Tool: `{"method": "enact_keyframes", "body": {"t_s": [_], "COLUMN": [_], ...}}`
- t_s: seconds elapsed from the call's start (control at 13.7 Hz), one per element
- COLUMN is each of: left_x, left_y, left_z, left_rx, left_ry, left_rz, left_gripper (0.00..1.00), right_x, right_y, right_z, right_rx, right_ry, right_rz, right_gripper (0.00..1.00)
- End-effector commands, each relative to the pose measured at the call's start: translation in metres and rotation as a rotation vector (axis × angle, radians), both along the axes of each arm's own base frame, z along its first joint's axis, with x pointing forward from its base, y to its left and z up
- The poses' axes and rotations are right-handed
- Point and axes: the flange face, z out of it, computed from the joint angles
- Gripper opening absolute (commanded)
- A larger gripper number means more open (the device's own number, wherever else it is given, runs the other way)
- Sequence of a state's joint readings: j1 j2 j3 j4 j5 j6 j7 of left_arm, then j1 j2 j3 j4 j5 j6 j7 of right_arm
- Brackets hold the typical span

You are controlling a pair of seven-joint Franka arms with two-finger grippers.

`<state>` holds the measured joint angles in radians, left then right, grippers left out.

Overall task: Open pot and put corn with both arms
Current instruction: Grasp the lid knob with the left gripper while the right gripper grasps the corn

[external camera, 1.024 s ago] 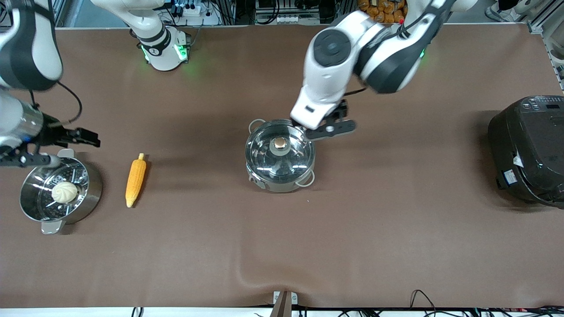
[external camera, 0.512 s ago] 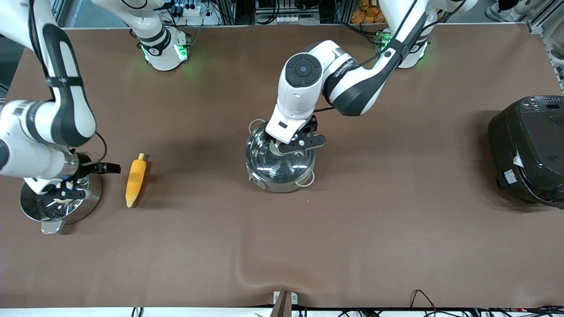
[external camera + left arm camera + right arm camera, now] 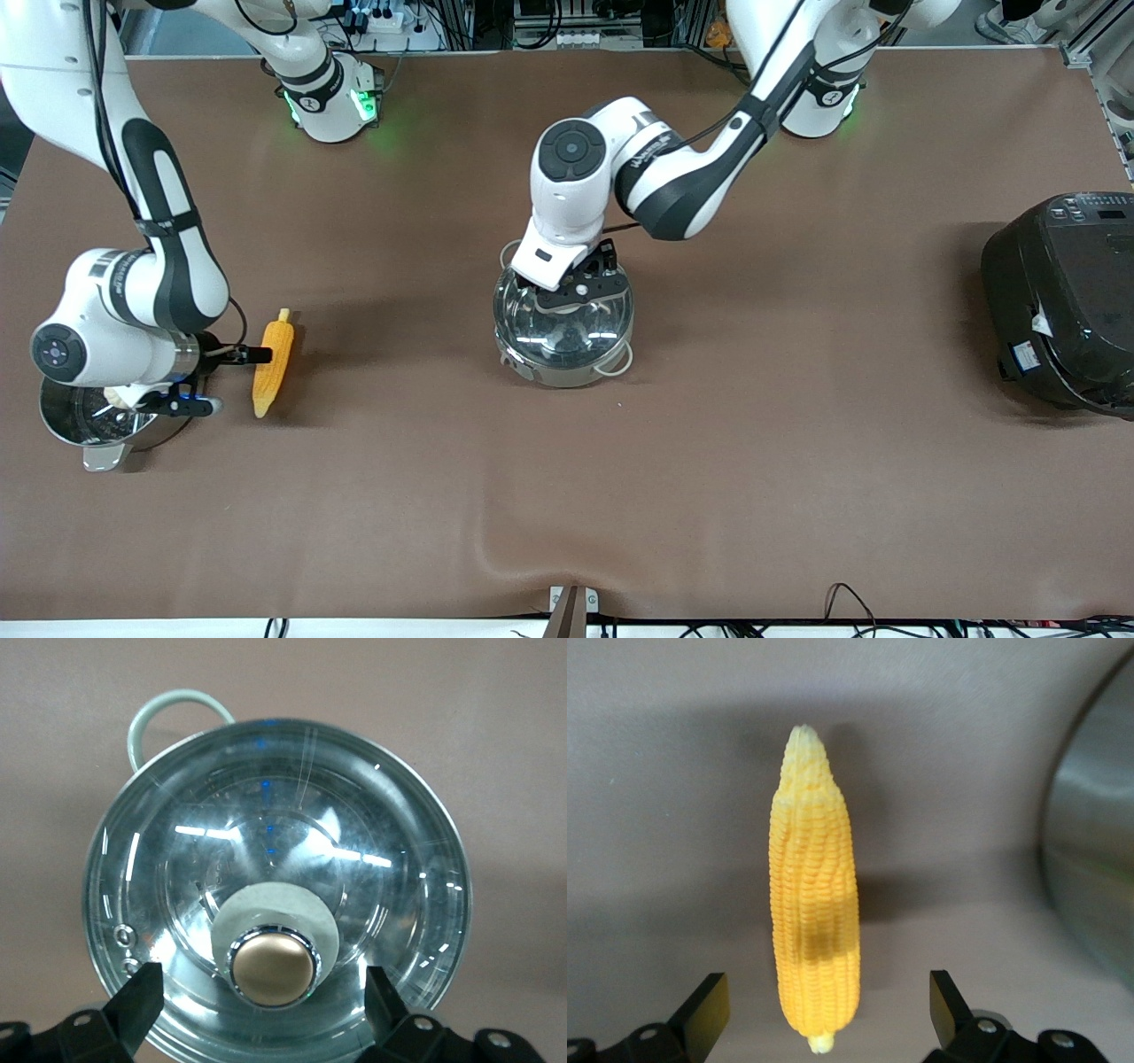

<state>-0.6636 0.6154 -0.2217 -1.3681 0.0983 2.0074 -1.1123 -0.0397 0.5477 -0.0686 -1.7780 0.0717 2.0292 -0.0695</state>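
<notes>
Shiny round stainless-steel pot (image 3: 563, 341) sits upright mid-table, two grey loop handles, knobbed glass lid (image 3: 275, 895) seated on the rim, closed; gold knob (image 3: 273, 968) at lid centre. Tapered yellow-orange corn cob (image 3: 272, 361) lies flat on the brown table toward the right arm's end, well apart from the pot, pale stub end pointing away from the front camera.

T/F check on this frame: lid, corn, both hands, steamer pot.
1. The glass lid is on the pot. True.
2. The left hand is shut on the lid's knob. False: it is open, fingers either side of the knob.
3. The corn lies on the table. True.
4. The right hand holds the corn. False: open, over it.
5. The corn is inside the steamer pot. False: beside it.
</notes>
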Motion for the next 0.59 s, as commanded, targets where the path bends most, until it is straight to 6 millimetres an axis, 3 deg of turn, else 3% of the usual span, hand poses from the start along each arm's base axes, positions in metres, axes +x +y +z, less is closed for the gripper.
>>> {"method": "enact_keyframes", "body": {"t_s": [0.0,0.15,0.29,0.51], "left_x": [0.006,0.002,0.003,0.004], "left_y": [-0.005,-0.007,-0.007,-0.006], "left_z": [-0.007,-0.009,-0.017,-0.018], "left_rx": [0.01,0.017,0.024,0.045], "left_ry": [-0.03,-0.029,-0.022,-0.047], "left_rz": [0.015,0.004,-0.004,-0.018], "left_gripper": [1.0,0.95,0.81,0.74], "right_x": [0.0,-0.002,-0.003,-0.005], "right_y": [-0.001,-0.001,0.002,0.004], "right_z": [-0.019,-0.029,-0.038,-0.055], "right_rx": [0.026,0.026,0.026,0.023], "right_ry": [0.022,0.038,0.05,0.06], "right_rz": [-0.02,-0.02,-0.016,-0.011], "right_gripper": [1.0,1.0,1.0,1.0]}}
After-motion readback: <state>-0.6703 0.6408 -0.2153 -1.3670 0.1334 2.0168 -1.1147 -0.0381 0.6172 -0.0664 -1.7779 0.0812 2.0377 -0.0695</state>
